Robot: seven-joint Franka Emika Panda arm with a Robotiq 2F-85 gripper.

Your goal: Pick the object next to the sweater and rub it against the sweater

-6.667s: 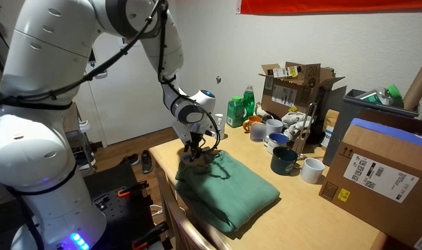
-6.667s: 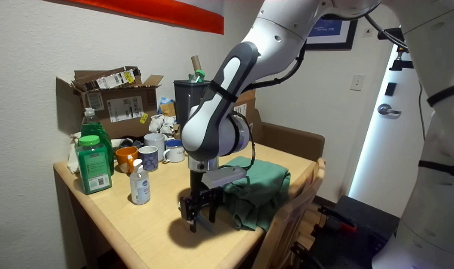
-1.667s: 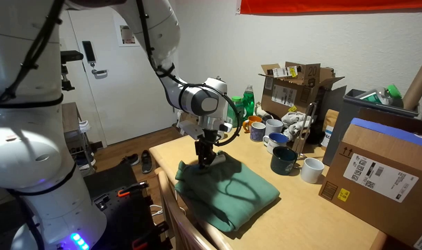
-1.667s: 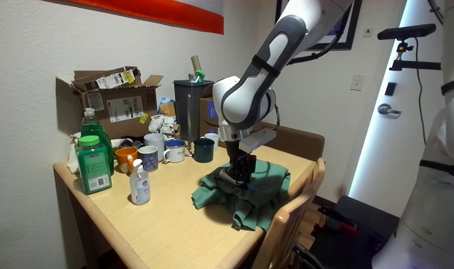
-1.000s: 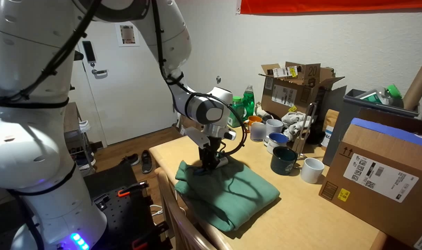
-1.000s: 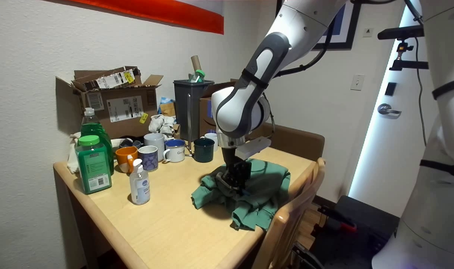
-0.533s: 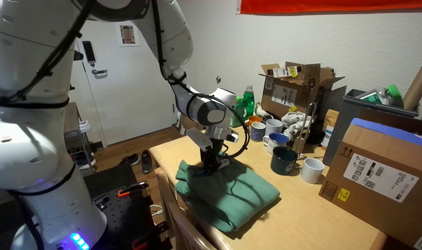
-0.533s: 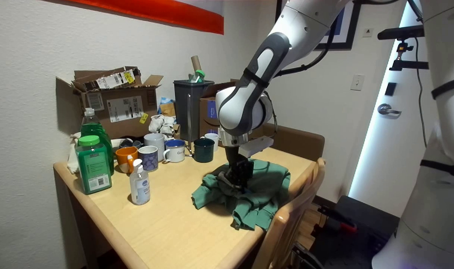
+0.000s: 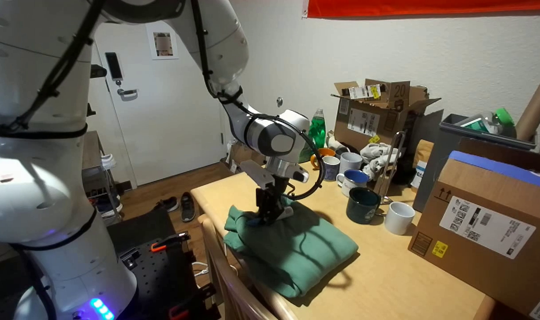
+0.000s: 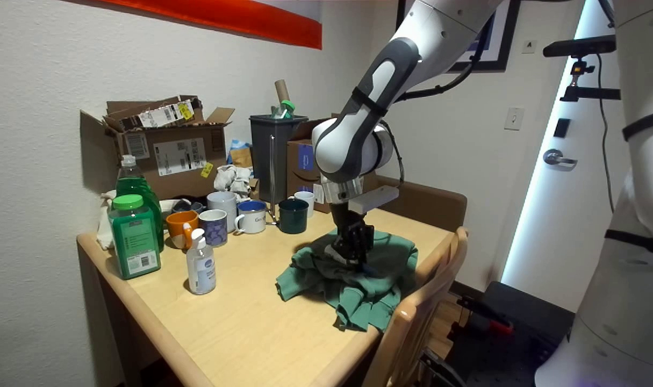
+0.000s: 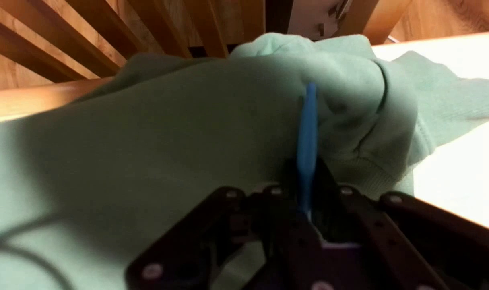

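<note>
Finding on the counter (image 9: 385, 271), just beside the chair (image 10: 406, 317), the folded sweater (image 9: 292, 249); apart from it, a row of mugs (image 9: 353, 189); over the sweater, the end effector (image 11: 306, 171), clenched on the blue handle (image 11: 307, 125) of the roller (image 9: 286, 212), partly hiding it, with contact beneath hard to tell.

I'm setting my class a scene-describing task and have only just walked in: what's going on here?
A robot arm has its gripper closed on the blue handle of a pale roller-like object, held low over the green sweater on the table. The picking up is done; rubbing looks under way or about to start, but whether the object touches the cloth is hard to tell. A dark green mug and a white mug stand apart from the sweater.
</note>
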